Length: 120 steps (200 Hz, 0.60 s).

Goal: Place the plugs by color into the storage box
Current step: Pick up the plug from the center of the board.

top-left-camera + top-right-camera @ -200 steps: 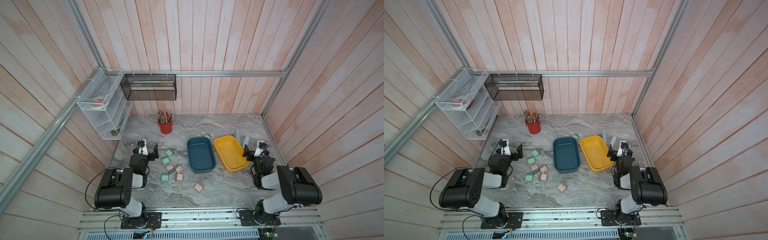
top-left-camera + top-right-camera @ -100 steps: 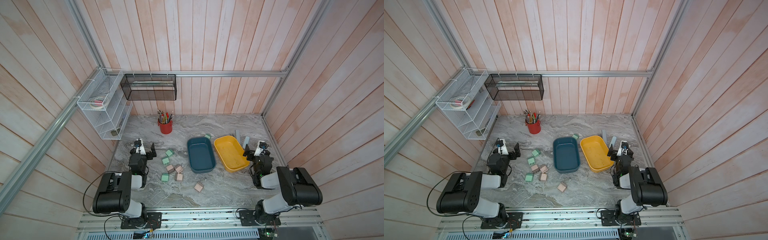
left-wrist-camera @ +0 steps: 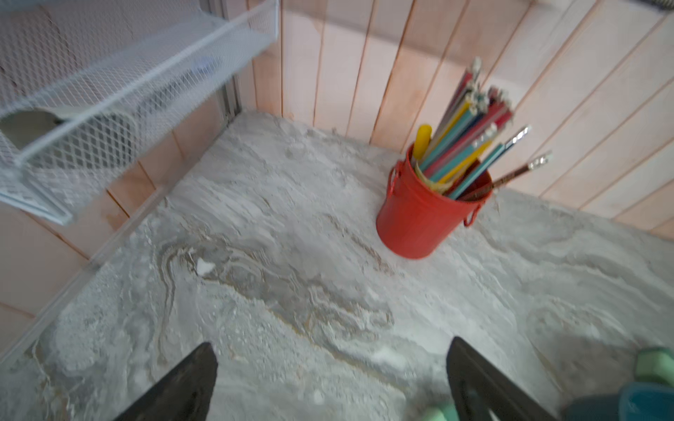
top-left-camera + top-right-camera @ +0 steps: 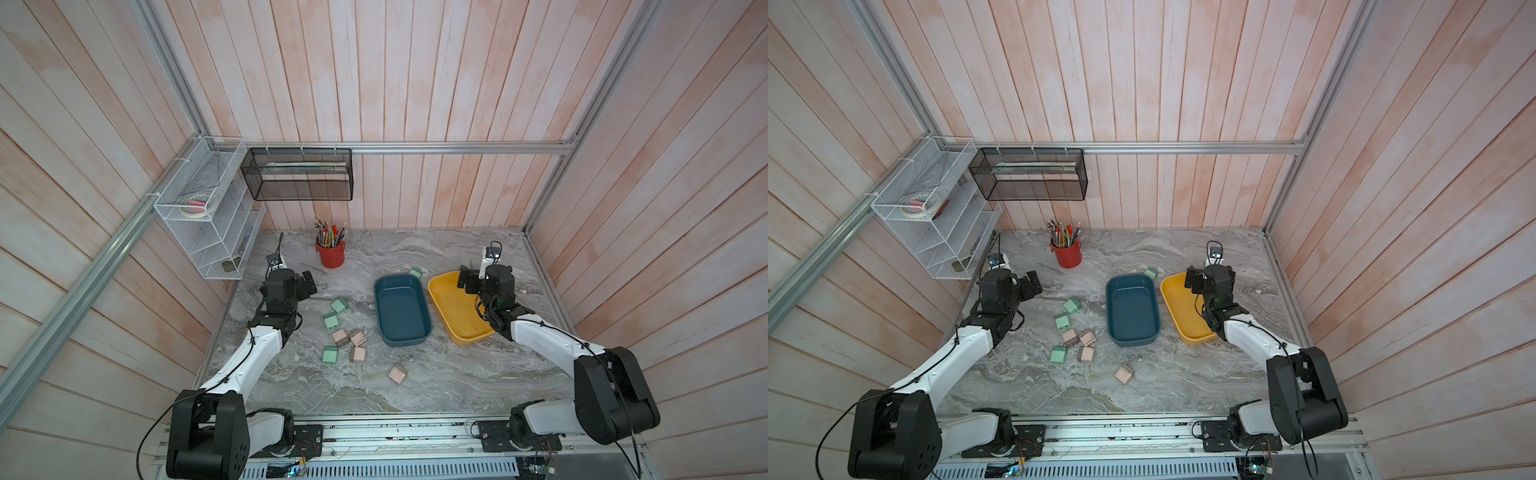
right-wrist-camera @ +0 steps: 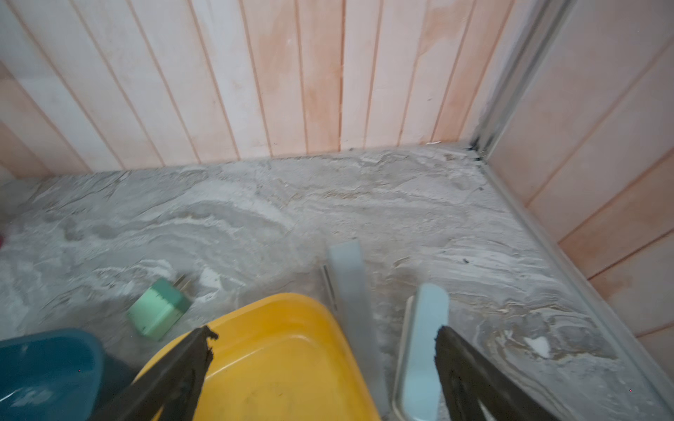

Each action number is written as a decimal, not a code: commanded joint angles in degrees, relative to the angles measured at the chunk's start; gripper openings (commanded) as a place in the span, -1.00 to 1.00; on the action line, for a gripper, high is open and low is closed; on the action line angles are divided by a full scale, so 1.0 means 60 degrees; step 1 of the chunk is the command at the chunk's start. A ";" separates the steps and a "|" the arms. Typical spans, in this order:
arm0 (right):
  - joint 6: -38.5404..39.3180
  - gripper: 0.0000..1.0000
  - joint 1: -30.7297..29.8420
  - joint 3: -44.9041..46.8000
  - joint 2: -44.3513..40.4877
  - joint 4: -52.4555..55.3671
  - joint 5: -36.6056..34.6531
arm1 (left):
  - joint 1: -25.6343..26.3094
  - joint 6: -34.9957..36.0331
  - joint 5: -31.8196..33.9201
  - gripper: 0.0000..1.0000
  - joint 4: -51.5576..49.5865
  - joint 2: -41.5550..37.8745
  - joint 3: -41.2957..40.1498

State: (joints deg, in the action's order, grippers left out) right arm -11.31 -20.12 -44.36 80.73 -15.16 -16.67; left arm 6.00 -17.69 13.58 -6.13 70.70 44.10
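None of the eight plugs (image 4: 340, 337) is sorted yet: seven lie loose on the marble table (image 4: 415, 390) beside and in front of the blue bin (image 4: 402, 311), and one green plug (image 4: 416, 272) sits just behind it. That bin and the yellow bin (image 4: 453, 316) are both empty. The left gripper (image 4: 308, 284) and right gripper (image 4: 464, 280) hover with jaws wide apart, holding nothing.

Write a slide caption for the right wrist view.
Open right gripper over the yellow tray; mint green plug and two grey bars on the table beyond.
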 commanded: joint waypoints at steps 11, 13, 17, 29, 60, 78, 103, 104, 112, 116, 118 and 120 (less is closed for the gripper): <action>-0.0812 0.96 -0.1180 -0.1269 0.0558 0.3042 -0.0038 | 0.0484 -0.1131 0.0203 1.00 -0.4112 -0.0436 0.1184; -0.0829 0.96 -0.1244 -0.1295 0.0566 0.3054 -0.0028 | 0.0547 -0.1191 0.0257 1.00 -0.4199 -0.0531 0.1196; -0.0894 0.96 -0.1348 -0.1344 0.0584 0.3080 -0.0001 | 0.0629 -0.1290 0.0334 1.00 -0.4314 -0.0680 0.1205; -0.1152 0.96 -0.1553 -0.1419 0.0578 0.3028 0.0146 | 0.0756 -0.1466 0.0347 1.00 -0.4693 -0.1089 0.1281; -0.1693 0.96 -0.1657 -0.1589 0.0659 0.3047 0.0784 | 0.0597 -0.2589 -0.0260 0.99 -0.6674 -0.0755 0.2182; -0.1763 0.96 -0.1770 -0.1585 0.0695 0.3010 0.0778 | 0.0610 -0.2822 -0.1165 0.99 -0.6501 -0.0573 0.2047; -0.1945 0.96 -0.1818 -0.1557 0.0798 0.3101 0.0875 | 0.0617 -0.3578 -0.1859 1.00 -0.5484 -0.0551 0.1505; -0.1949 0.96 -0.1818 -0.1557 0.0805 0.3099 0.0882 | 0.0614 -0.3596 -0.1893 0.99 -0.5468 -0.0535 0.1502; -0.1984 0.96 -0.1817 -0.1550 0.0824 0.3139 0.0936 | 0.0626 -0.3727 -0.2107 0.99 -0.5314 -0.0293 0.1544; -0.1993 0.96 -0.1822 -0.1544 0.0841 0.3158 0.0982 | 0.0634 -0.3779 -0.2176 0.99 -0.5270 -0.0139 0.1590; -0.2010 0.96 -0.1819 -0.1535 0.0842 0.3164 0.0988 | 0.0639 -0.3794 -0.2235 0.99 -0.5257 -0.0068 0.1627; -0.2015 0.96 -0.1829 -0.1541 0.0853 0.3169 0.1008 | 0.0651 -0.3791 -0.2282 0.99 -0.5261 0.0023 0.1673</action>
State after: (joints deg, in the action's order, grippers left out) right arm -21.43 -30.72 -52.45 84.73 1.61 -12.10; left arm 9.72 -35.92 5.54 -39.70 67.48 54.08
